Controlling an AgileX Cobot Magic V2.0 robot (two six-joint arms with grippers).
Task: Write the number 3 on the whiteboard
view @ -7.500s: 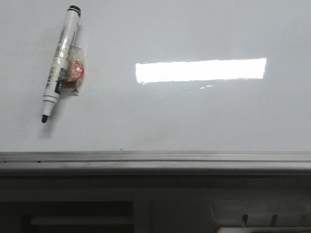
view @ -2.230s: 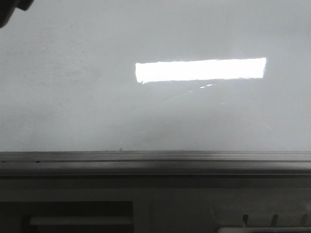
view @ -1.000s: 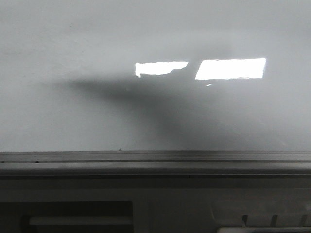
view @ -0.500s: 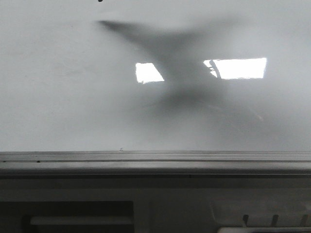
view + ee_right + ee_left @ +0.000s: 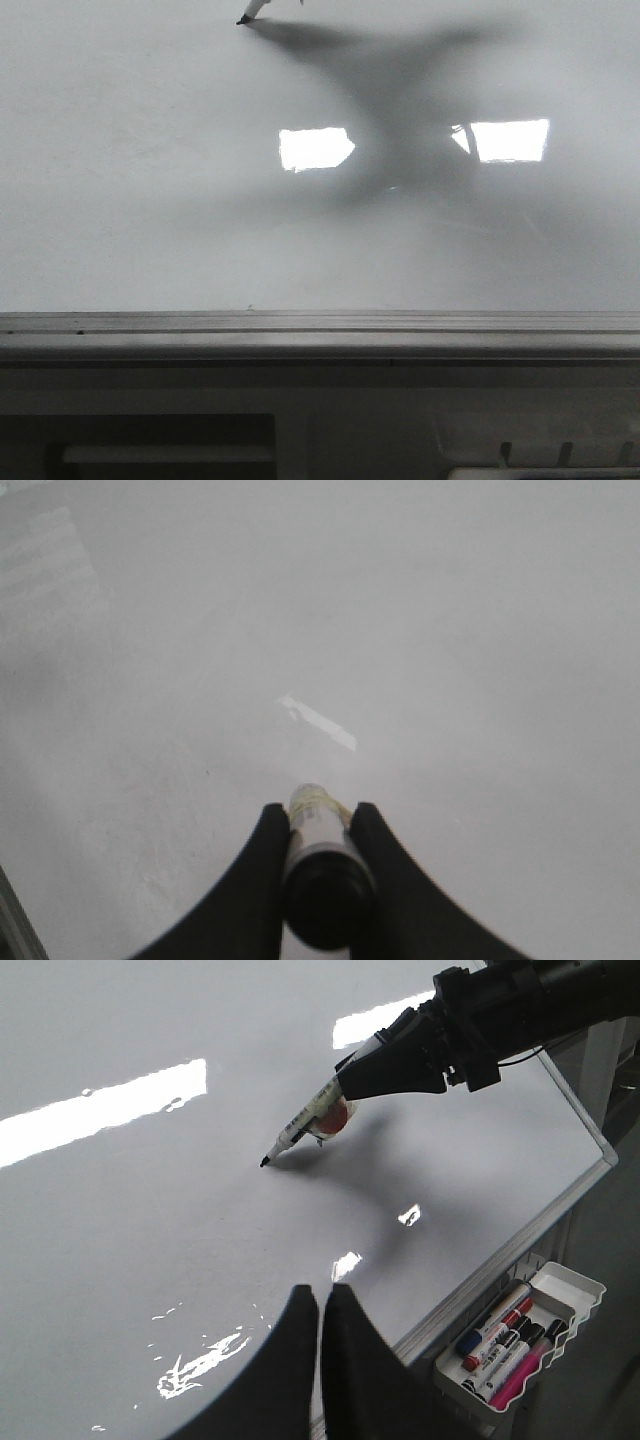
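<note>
Both wrist views show the right tool (image 5: 318, 825) clamping the marker (image 5: 305, 1128); left tool (image 5: 320, 1295) closed, empty.

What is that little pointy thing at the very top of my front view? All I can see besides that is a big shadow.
Observer: It's the tip of a marker pen. The right wrist view shows the right pincer clamped around its barrel.
Operator: Has it written anything?
Observer: No. In the left wrist view the whiteboard has no ink around the tip.
Operator: What's the other arm doing?
Observer: The left pincer is shut and holds nothing.
</note>
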